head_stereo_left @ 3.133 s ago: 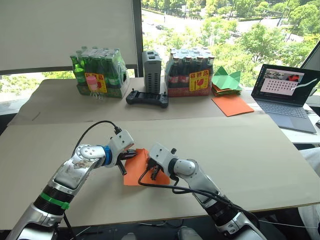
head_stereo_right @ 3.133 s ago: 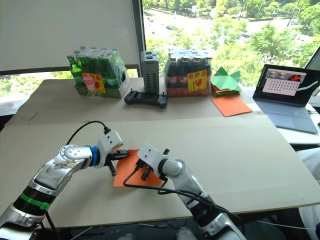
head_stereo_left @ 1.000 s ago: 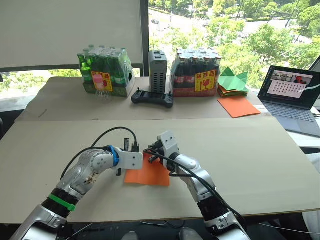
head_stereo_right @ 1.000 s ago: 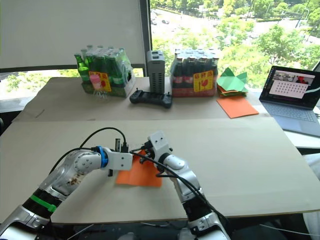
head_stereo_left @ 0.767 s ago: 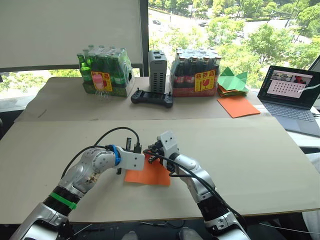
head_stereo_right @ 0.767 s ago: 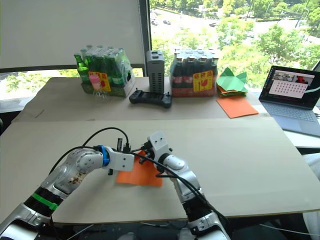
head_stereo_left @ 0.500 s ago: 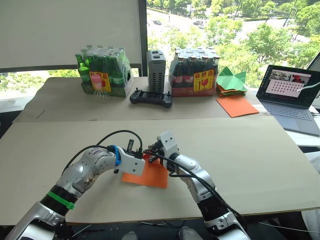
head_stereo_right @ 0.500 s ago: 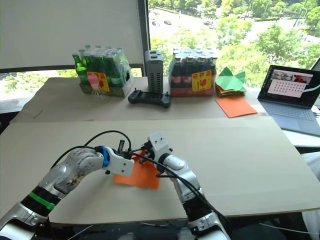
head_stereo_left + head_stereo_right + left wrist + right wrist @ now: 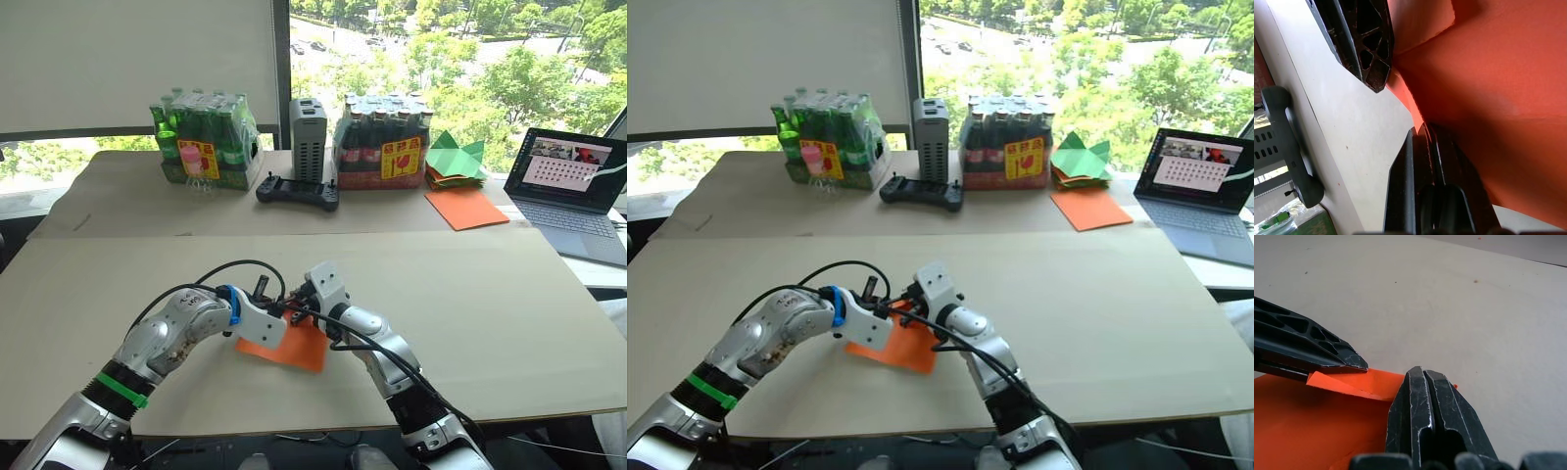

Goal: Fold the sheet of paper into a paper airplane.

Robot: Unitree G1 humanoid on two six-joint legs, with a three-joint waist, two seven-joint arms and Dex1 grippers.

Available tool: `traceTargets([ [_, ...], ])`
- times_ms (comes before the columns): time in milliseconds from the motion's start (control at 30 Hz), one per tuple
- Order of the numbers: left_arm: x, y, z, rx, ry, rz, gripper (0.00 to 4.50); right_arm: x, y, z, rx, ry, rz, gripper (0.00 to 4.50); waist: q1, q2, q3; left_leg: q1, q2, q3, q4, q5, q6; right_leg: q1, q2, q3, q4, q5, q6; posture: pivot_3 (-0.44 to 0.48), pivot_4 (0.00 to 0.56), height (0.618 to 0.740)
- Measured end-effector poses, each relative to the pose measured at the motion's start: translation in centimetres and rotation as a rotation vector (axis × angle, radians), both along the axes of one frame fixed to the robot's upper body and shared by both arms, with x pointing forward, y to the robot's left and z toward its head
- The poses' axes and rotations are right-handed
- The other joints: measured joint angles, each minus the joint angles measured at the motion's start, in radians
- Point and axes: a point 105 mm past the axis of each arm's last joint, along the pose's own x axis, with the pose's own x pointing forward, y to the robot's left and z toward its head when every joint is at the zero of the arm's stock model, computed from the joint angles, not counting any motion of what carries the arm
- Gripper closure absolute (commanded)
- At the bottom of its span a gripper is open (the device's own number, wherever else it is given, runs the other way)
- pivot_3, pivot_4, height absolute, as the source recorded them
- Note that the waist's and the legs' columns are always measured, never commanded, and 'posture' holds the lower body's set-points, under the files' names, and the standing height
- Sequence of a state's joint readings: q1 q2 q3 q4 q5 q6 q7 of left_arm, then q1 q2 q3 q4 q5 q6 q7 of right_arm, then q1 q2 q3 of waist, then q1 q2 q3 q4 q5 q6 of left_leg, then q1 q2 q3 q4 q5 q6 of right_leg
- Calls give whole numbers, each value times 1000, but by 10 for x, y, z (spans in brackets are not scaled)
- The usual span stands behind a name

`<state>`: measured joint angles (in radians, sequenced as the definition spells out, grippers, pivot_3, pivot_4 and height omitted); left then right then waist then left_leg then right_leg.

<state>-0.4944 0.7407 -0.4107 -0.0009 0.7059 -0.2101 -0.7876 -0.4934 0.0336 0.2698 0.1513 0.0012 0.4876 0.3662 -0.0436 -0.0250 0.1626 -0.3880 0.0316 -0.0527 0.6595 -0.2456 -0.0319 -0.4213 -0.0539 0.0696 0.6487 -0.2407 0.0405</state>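
Left wrist view: the left tool (image 9: pixel 1422 128) is seen closed, its fingers pinched on an edge of the sheet of paper (image 9: pixel 1488 88). The right tool (image 9: pixel 1420 377) is likewise shut, its tips pressed together at the sheet's raised edge, just beside the left tool. The sheet is spread beneath both tools on the worktop (image 9: pixel 470 294). Farther beyond the tools, a black controller (image 9: pixel 297 191) and bottle packs (image 9: pixel 201 142) are seen.

Upper left: shrink-wrapped pack of green glass bottles (image 9: pixel 201 144). Centre top: grey upright box (image 9: pixel 308 139), black handheld controller (image 9: pixel 298 192), pack of dark bottles (image 9: pixel 381 144). Upper right: green paper shapes (image 9: pixel 457 157), smooth orange sheet (image 9: pixel 466 208), open laptop (image 9: pixel 575 191).
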Motion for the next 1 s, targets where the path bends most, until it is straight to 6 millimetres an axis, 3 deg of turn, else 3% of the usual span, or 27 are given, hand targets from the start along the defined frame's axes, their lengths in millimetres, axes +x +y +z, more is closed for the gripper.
traceTargets([
  [233,2,-1,0,-23,11,24,4483,1,-1,-3,-47,-9,-2,4500,1,0,0,1,0,0,0,0,0,1,0,0,0,0,0,0,150,740],
  [333,3,-4,2,-89,43,57,3707,0,-1,-4,-54,-11,-1,4500,1,0,0,1,0,0,0,0,0,1,0,0,1,0,0,0,150,740],
  [533,1,-10,9,-228,119,108,1680,1,0,-4,-60,-3,1,4500,-3,0,0,1,0,0,0,0,0,1,0,0,1,0,0,0,150,740],
  [733,-25,-13,7,-384,389,155,1680,2,-1,-3,-67,-7,-2,4500,-6,0,0,0,0,0,0,0,0,0,0,0,1,0,0,0,150,740],
  [1000,-41,35,9,-393,528,287,1680,1,-1,-4,-74,-3,1,4500,-26,0,0,1,1,-1,0,0,0,0,1,0,1,0,0,0,150,740],
])
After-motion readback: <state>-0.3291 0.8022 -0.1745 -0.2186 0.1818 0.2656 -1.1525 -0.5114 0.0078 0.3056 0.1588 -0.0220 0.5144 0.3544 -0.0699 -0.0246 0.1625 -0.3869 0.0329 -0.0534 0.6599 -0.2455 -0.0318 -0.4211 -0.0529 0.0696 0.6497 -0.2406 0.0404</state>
